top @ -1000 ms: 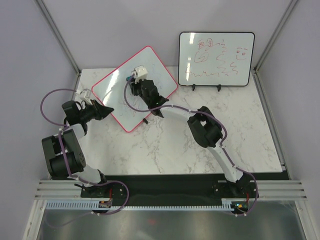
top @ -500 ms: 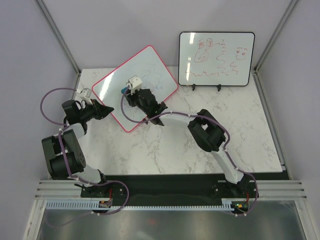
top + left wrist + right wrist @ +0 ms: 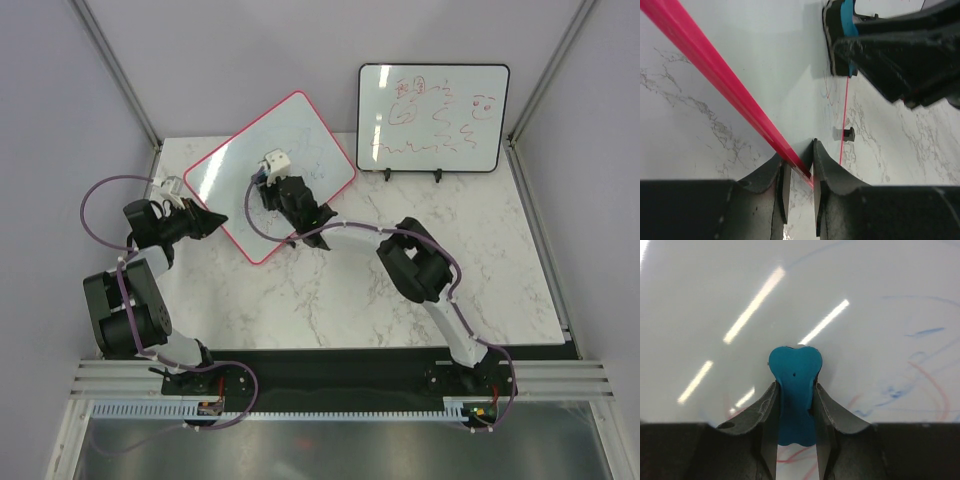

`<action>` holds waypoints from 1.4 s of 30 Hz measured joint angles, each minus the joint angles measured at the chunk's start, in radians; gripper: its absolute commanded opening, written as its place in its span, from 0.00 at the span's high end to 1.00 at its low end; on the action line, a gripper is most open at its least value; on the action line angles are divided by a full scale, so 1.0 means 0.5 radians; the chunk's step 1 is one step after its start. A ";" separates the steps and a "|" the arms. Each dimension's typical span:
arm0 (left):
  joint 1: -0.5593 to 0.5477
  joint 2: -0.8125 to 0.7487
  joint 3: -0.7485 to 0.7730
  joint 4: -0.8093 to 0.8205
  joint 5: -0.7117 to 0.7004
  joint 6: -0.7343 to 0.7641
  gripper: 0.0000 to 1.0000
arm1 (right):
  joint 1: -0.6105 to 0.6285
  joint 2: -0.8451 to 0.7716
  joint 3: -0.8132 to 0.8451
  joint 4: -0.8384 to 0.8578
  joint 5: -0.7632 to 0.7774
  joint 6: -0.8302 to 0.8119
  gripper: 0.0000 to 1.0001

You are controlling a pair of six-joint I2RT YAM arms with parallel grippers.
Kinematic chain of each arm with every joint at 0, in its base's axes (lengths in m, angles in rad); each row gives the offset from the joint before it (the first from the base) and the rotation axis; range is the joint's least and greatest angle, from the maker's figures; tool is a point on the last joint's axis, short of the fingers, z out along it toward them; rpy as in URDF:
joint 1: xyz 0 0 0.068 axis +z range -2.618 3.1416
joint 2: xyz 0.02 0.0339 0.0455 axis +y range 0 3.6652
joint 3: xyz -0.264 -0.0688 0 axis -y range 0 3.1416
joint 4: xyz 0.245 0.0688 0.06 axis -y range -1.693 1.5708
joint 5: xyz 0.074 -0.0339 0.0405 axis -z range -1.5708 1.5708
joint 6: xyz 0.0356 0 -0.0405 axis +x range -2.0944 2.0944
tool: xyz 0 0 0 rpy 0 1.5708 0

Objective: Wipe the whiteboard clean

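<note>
- My left gripper pinches the whiteboard frame, upper left of the top view
- My right gripper clamps the eraser against it
- Mostly clean, I judge; faint blue and red strokes left to wipe, lower right of the right wrist view

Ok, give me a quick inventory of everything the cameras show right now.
whiteboard: one, pink-red frame, propped up at the back left of the table, faint blue and red marks on it.
black-framed whiteboard: one, red writing, standing upright at the back right.
eraser: one, blue, against the pink-framed board's surface.
table: one, white marble.
left hand: one, black, shut on the whiteboard's frame at its near-left edge.
right hand: one, black, shut on the eraser over the board.
</note>
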 measured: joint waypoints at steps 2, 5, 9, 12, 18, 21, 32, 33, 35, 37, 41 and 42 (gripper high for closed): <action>-0.001 0.000 0.002 -0.004 0.000 0.001 0.98 | 0.117 -0.002 0.000 0.014 -0.077 0.003 1.00; -0.001 0.000 0.008 -0.011 0.002 0.002 0.98 | 0.243 -0.002 -0.005 0.010 -0.183 0.017 1.00; -0.001 0.000 0.012 -0.021 0.001 0.002 0.98 | 0.291 -0.018 -0.048 -0.018 -0.228 0.021 1.00; -0.001 0.000 0.012 -0.021 -0.004 0.005 0.98 | 0.224 -0.041 -0.049 -0.097 -0.230 0.057 1.00; -0.001 0.000 0.020 -0.037 -0.005 0.019 0.98 | -0.112 -0.086 -0.049 -0.249 -0.165 0.235 1.00; -0.001 0.000 0.021 -0.040 -0.002 0.024 0.98 | -0.269 -0.091 -0.066 -0.296 -0.101 0.289 1.00; 0.000 -0.003 0.024 -0.070 -0.004 0.027 0.98 | 0.006 -0.091 -0.051 -0.280 -0.107 0.170 1.00; -0.001 -0.003 0.026 -0.070 -0.004 0.029 0.98 | 0.068 -0.090 -0.034 -0.285 -0.141 0.153 1.00; -0.001 -0.004 0.027 -0.069 -0.001 0.034 0.98 | 0.180 -0.089 -0.011 -0.305 -0.211 0.129 1.00; -0.001 -0.004 0.029 -0.070 0.000 0.036 0.98 | 0.269 -0.088 -0.011 -0.333 -0.264 0.111 1.00; -0.001 -0.004 0.034 -0.087 -0.002 0.043 0.98 | 0.293 -0.088 -0.037 -0.336 -0.201 0.056 1.00; -0.001 -0.004 0.037 -0.088 -0.009 0.045 0.98 | 0.279 -0.088 -0.047 -0.338 -0.187 0.056 1.00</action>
